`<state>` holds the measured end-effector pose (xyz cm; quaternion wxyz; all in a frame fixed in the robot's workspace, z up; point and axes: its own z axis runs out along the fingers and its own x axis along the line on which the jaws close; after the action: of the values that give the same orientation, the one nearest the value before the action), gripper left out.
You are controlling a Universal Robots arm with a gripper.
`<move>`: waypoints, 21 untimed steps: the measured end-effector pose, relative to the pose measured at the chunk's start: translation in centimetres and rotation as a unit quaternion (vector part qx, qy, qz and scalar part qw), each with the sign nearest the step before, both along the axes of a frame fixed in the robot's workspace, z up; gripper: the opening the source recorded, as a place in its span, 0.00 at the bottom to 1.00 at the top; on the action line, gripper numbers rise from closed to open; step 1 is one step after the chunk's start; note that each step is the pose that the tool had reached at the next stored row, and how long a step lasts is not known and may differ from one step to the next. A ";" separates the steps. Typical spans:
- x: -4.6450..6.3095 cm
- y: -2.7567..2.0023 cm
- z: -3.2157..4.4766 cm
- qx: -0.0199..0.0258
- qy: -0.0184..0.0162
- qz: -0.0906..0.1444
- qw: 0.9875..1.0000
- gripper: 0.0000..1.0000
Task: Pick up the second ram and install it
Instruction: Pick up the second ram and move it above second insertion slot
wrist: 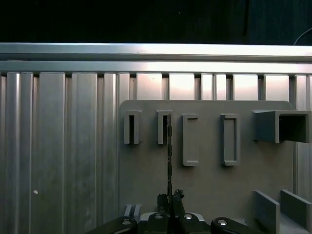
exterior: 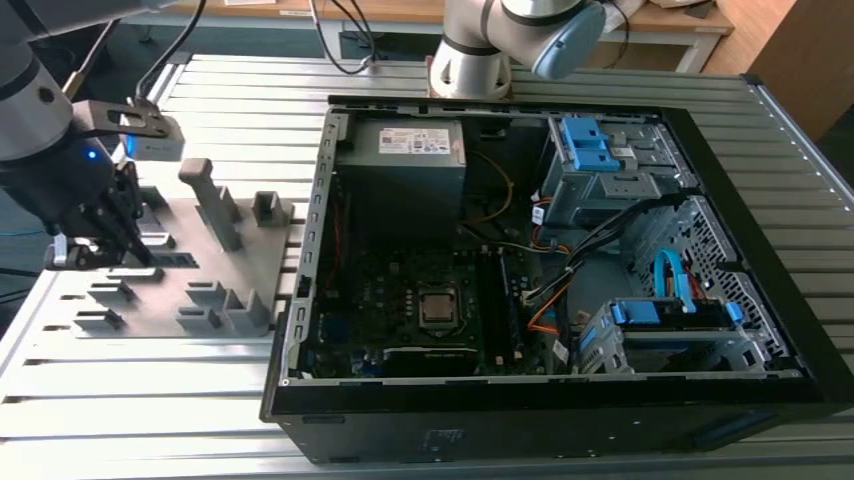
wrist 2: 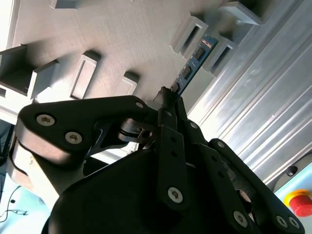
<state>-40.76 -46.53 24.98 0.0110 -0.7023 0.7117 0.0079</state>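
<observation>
Black jointed links of the gripper [wrist 2: 168, 100] fill the near part of the second wrist view. Its fingers are pinched tight on the near end of the second ram [wrist 2: 195, 58], a thin flat dark stick carrying black chips. In the first wrist view the second ram [wrist: 169, 156] appears edge-on, running from the gripper [wrist: 170, 199] to a row of raised rectangular pockets on the matte grey holder plate [wrist: 209, 180]. I cannot tell whether its far end sits inside one.

The exterior view puts the gripper [exterior: 123, 240] over that plate [exterior: 227, 275], on the ribbed aluminium table [exterior: 134, 420]. Beside it, the open black computer case [exterior: 561, 400] holds a motherboard [exterior: 400, 300], grey power supply [exterior: 400, 160] and blue drive cages [exterior: 601, 150].
</observation>
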 end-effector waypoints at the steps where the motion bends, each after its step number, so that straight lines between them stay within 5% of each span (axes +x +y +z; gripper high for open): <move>1: 0.0 0.00 0.11 0.000 0.000 0.000 1.000 0.14; 21: 0.0 0.00 2.20 0.000 0.000 0.000 1.000 0.14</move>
<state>-40.76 -46.53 27.18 0.0110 -0.7023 0.7117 0.0079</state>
